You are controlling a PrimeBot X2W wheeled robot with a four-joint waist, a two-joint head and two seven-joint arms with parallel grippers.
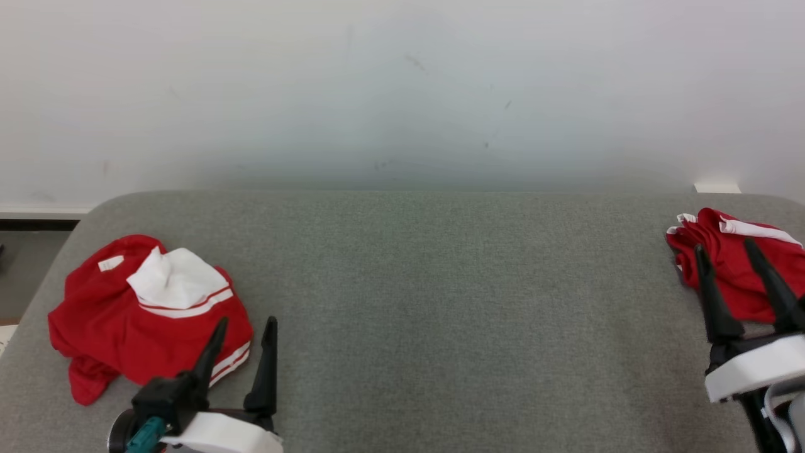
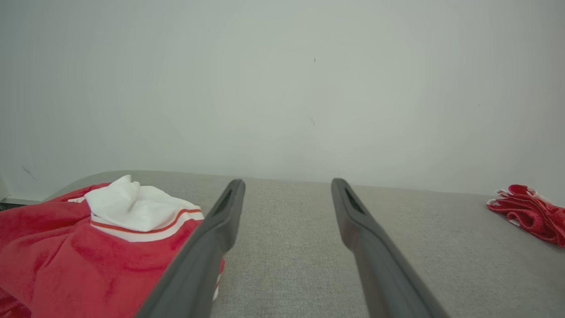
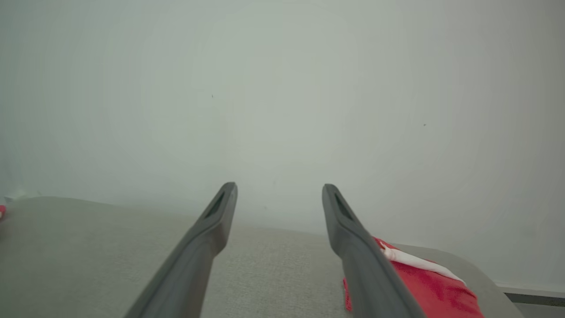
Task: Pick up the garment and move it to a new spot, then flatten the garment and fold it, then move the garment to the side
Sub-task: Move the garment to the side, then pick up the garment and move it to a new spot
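Observation:
A crumpled red garment with white trim (image 1: 141, 311) lies in a heap at the left end of the grey padded surface (image 1: 440, 283). My left gripper (image 1: 246, 323) stands open just to the heap's right, its left finger over the cloth's edge. From the left wrist the same red heap (image 2: 79, 251) sits left of the open fingers (image 2: 220, 221). A second red and white garment (image 1: 732, 261), folded small, lies at the far right edge. My right gripper (image 1: 724, 246) is open above it, holding nothing. In the right wrist view that garment (image 3: 423, 287) lies beside the right finger.
A pale wall (image 1: 402, 94) rises directly behind the surface. The surface's rounded corners fall away at the far left (image 1: 94, 211) and right. A dark floor strip (image 1: 31, 223) shows past the left corner. The folded garment (image 2: 529, 212) appears far right from the left wrist.

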